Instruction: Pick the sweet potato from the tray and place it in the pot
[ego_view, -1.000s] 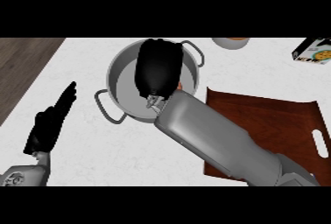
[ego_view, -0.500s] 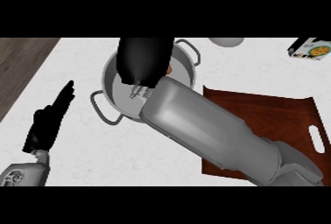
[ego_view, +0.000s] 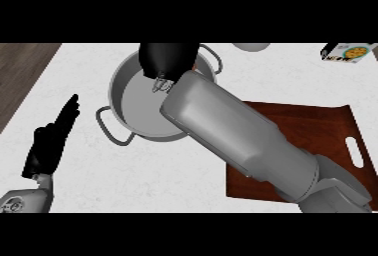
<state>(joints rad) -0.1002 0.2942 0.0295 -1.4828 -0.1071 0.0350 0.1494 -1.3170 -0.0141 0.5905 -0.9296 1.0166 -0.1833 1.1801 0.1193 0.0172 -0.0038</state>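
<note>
The right hand (ego_view: 168, 59) hangs over the far part of the pot (ego_view: 136, 107), seen from its back, so I cannot tell how its fingers stand or if they hold the sweet potato, which shows only as a small orange bit at the hand's edge. Behind this hand, under its grey forearm, lies the brown tray (ego_view: 310, 125) on the desk (ego_view: 148, 175). The left hand (ego_view: 50, 142) rests with straight fingers, holding nothing, well to the left of the pot.

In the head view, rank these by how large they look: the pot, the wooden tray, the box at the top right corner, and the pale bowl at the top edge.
1. Wooden tray, though the forearm hides part of it.
2. Pot, close behind it.
3 and 4. Box and pale bowl: both are cut off by the view's edge, so I cannot rank them.
</note>
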